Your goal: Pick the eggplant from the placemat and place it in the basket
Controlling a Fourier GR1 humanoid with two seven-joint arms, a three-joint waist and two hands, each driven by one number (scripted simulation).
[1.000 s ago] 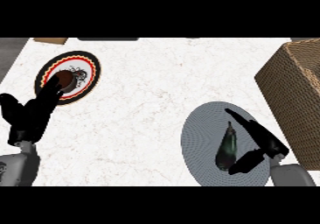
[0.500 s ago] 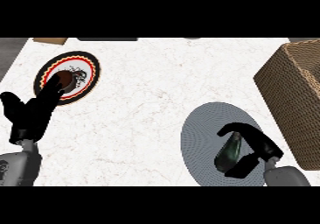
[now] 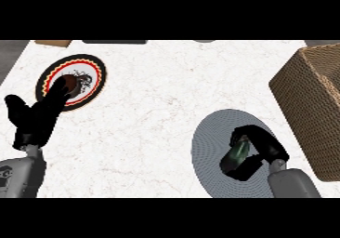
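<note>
Eggplant (image 3: 237, 153) on the grey placemat (image 3: 210, 139), wrapped by the right hand (image 3: 258, 151).

Dark fingers (image 3: 250, 132) and thumb curl round the eggplant, hiding much of it, and it lies near the round mat's middle. The wicker basket (image 3: 317, 97) stands just right of the mat on the white worktop (image 3: 166, 93). The left hand (image 3: 37, 118) rests open at the left, fingertips overlapping a patterned plate (image 3: 90, 69).

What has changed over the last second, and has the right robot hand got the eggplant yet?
The right robot hand, flat and open over the eggplant a second ago, has curled its fingers round it. The eggplant still lies on the grey placemat, not lifted. The left robot hand, the patterned plate and the basket stayed where they were.
</note>
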